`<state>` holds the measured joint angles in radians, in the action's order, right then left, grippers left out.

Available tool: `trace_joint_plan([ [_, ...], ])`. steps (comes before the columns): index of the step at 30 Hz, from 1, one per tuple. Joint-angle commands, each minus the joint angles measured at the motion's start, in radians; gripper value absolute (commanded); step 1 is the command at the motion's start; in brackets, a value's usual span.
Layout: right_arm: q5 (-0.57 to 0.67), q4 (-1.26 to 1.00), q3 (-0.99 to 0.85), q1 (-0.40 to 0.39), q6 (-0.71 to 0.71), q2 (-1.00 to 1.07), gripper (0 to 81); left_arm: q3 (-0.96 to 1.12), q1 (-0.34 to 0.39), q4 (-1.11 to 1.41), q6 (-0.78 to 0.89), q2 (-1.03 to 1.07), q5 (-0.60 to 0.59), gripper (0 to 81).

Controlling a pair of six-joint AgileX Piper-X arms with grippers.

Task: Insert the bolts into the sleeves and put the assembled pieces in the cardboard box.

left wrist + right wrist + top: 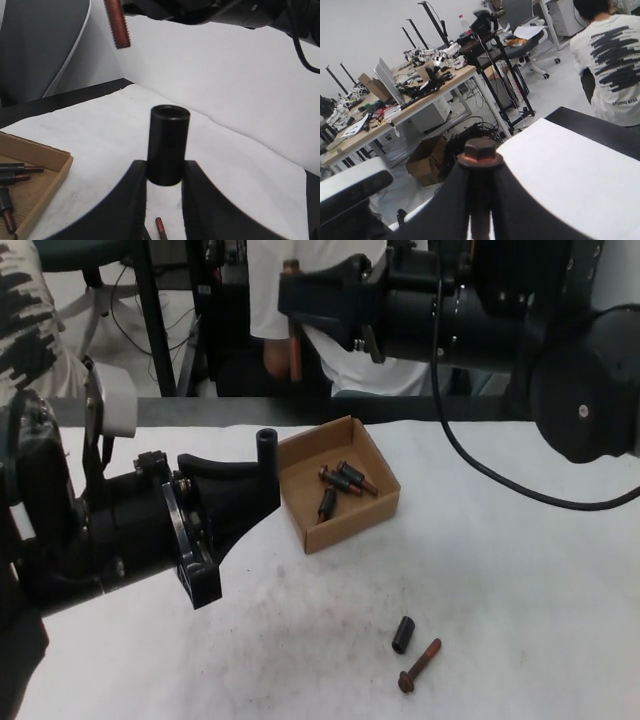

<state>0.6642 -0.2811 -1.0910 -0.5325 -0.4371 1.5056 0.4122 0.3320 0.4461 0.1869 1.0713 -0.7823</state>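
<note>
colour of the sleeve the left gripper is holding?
The sleeve is plain black, no pattern. Clearest in the left wrist view.

There were two bare sleeves, the held sleeve (266,444) and the lying sleeve (403,634); two bare bolts, the held bolt (117,25) and the lying bolt (419,665); three assembled pieces (348,478); one cardboard box (350,525)
</note>
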Motion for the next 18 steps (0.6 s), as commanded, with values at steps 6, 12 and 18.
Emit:
trace_joint_plan([
  [6, 0.001, -0.068, -0.005, -0.008, -0.072, -0.011, 0.8, 0.006, -0.001, 0.020, 0.009, -0.002, -0.012, 0.2],
  [12, 0.001, -0.091, -0.012, -0.029, -0.087, -0.016, 0.8, 0.006, -0.001, 0.020, 0.009, -0.002, -0.002, 0.2],
  [18, 0.001, -0.099, -0.012, -0.066, -0.087, -0.016, 0.8, 0.006, -0.001, 0.020, 0.009, -0.002, 0.003, 0.2],
])
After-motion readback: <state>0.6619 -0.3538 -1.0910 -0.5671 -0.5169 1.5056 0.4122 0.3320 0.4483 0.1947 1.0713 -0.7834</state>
